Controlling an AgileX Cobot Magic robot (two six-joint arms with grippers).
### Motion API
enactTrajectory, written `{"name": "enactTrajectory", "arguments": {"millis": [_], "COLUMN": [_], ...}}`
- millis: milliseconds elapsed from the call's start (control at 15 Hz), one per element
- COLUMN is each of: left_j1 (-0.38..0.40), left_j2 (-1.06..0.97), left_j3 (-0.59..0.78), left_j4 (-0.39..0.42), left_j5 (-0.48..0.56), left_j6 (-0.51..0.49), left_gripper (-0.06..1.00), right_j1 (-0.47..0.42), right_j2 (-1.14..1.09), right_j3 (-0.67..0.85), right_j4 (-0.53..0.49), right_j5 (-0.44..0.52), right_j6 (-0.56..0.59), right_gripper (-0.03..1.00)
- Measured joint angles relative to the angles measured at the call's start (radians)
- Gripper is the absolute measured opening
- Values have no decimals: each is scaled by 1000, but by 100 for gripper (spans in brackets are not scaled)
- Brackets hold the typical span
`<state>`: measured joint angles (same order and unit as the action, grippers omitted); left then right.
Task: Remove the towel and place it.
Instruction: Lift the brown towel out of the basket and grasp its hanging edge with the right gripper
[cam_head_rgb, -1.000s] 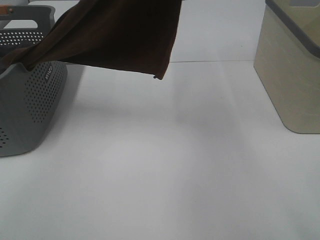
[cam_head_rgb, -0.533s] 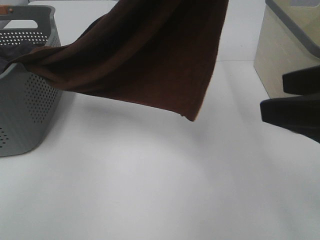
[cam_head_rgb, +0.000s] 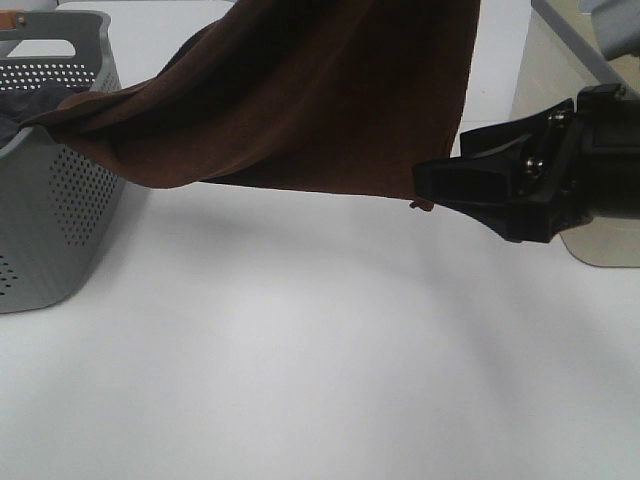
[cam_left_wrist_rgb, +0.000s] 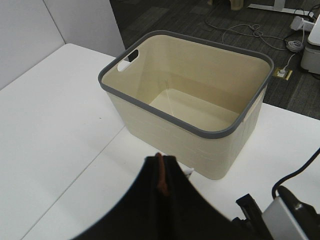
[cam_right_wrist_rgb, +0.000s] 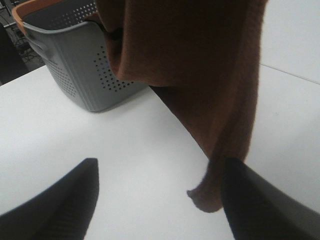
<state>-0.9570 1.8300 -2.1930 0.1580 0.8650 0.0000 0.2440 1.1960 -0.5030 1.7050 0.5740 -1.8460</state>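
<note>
The dark brown towel (cam_head_rgb: 300, 100) hangs in the air, one end still draped over the rim of the grey perforated basket (cam_head_rgb: 60, 200), the rest stretched up and to the right. In the left wrist view only a sliver of the towel (cam_left_wrist_rgb: 160, 210) shows where my left gripper pinches it; the fingers themselves are in view, shut. My right gripper (cam_head_rgb: 445, 165) reaches in from the right, open. In the right wrist view the towel's hanging lower corner (cam_right_wrist_rgb: 202, 197) sits between the open fingers (cam_right_wrist_rgb: 70, 200), close to one of them and not gripped.
A cream basket with a grey rim (cam_left_wrist_rgb: 165, 135) stands empty at the right side of the white table (cam_head_rgb: 300, 380), partly behind my right arm. A dark grey cloth (cam_head_rgb: 18, 112) lies inside the grey basket (cam_right_wrist_rgb: 75, 75).
The towel has been drawn further to the right and spread wider. My right gripper has come in from the right edge up to the towel's lower corner.
</note>
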Motion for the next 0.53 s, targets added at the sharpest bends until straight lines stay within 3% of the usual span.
{"name": "enactTrajectory", "arguments": {"millis": [533], "left_j1": [0], "left_j2": [0], "left_j3": [0], "left_j4": [18], "left_j5": [-19], "left_j6": [0], "left_gripper": [0], "right_j1": [2], "right_j2": [217], "right_j3": [-41], "right_j4": [30], "right_j5": [1], "right_j6": [-63], "right_gripper": [66]}}
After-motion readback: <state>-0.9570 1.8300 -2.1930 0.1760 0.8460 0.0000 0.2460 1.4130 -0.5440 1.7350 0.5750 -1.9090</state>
